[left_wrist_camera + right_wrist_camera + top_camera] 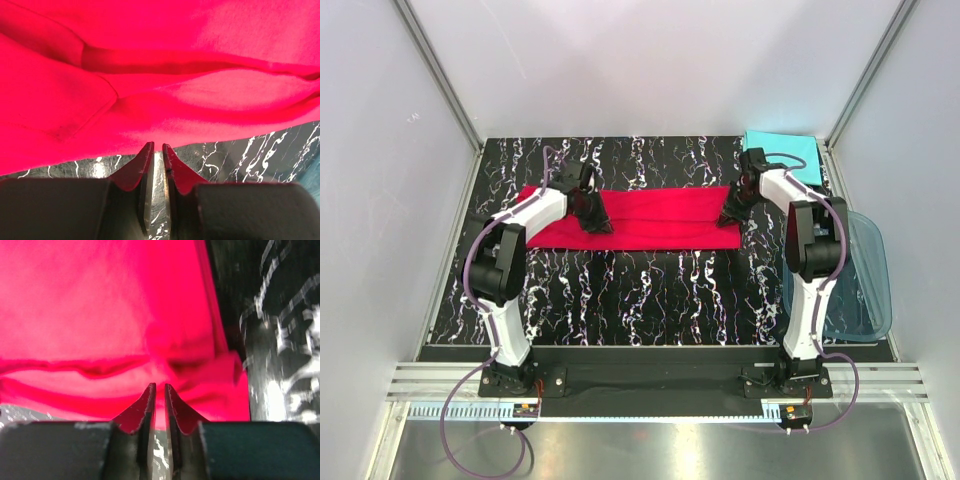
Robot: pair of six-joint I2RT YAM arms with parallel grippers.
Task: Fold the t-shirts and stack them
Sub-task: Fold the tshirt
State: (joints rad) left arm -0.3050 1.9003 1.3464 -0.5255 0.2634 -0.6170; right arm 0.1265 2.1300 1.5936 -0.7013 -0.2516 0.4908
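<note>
Currently, bright red cloth t-shirt (660,218) lies as a long folded band on the black marbled table (650,295). Left gripper (599,224) sits near its middle and right gripper (728,218) at one end, jaws a slit apart; cannot tell whether either pinches the hem.

We see the red t-shirt (160,75) filling most of the view, creased in long soft folds. Our left claw (157,146) sits low and central, its fingers a narrow gap apart, tips at the shirt's near edge. The black, white-veined surface (250,155) shows below.
</note>
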